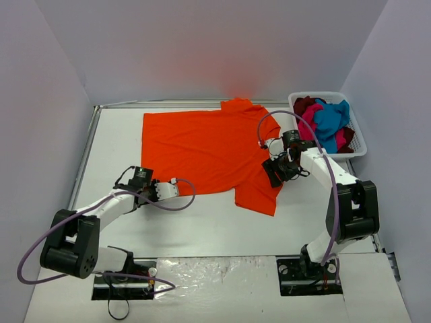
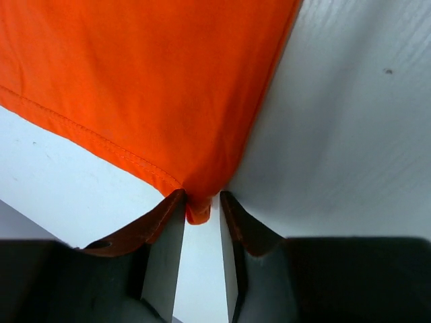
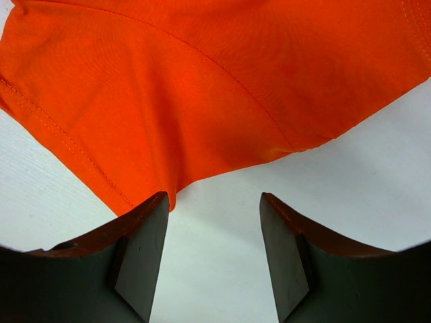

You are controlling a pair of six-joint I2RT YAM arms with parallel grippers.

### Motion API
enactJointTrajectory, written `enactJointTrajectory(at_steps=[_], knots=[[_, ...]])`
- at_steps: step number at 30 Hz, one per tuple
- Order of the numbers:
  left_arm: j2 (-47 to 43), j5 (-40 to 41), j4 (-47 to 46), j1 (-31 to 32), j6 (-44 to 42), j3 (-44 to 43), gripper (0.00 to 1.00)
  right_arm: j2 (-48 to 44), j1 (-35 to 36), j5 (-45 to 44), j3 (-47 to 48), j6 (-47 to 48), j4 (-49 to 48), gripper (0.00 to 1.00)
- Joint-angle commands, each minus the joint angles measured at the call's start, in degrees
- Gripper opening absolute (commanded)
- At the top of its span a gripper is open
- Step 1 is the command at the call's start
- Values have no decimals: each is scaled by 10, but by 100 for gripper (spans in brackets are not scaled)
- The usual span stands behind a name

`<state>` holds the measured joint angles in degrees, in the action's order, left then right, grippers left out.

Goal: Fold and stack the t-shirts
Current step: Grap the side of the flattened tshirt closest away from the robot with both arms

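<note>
My left pincer (image 2: 201, 202) is closing on the near left corner of the bright orange short-sleeved cloth t-shirt (image 1: 202, 145), while my right pincer (image 3: 214, 202) stands with its jaws apart and only bare tabletop between them, the shirt's hemmed edge reaching one fingertip. The shirt lies spread flat on the white table (image 1: 202, 225), stretching from one pincer to the other. Out past my right arm, a white plastic basket (image 1: 361, 145) sits at the table's far right corner, holding teal, magenta and dark red shirts (image 1: 328, 121) heaped together.
</note>
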<state>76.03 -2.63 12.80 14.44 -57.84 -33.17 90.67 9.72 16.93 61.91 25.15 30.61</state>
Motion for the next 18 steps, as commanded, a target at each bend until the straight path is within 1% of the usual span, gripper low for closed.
enactJointTrajectory(at_steps=[1,5,6,9,13,14,18], knots=[[24,-3,27,9,-10,26,26,-9,-4,-7,1,-2,15,53],[51,6,5,12,4,24,26,-12,-4,-6,-1,-2,16,53],[57,6,6,12,7,18,24,-14,-4,-7,-2,-2,16,53],[73,7,19,12,16,3,3,-21,-4,-8,0,-2,17,53],[47,-18,63,11,30,-24,3,-36,-3,-17,8,3,26,53],[40,-28,99,10,33,-35,2,-39,-3,-19,10,4,30,53],[6,-90,190,3,53,-96,2,-66,0,-10,23,18,56,54]])
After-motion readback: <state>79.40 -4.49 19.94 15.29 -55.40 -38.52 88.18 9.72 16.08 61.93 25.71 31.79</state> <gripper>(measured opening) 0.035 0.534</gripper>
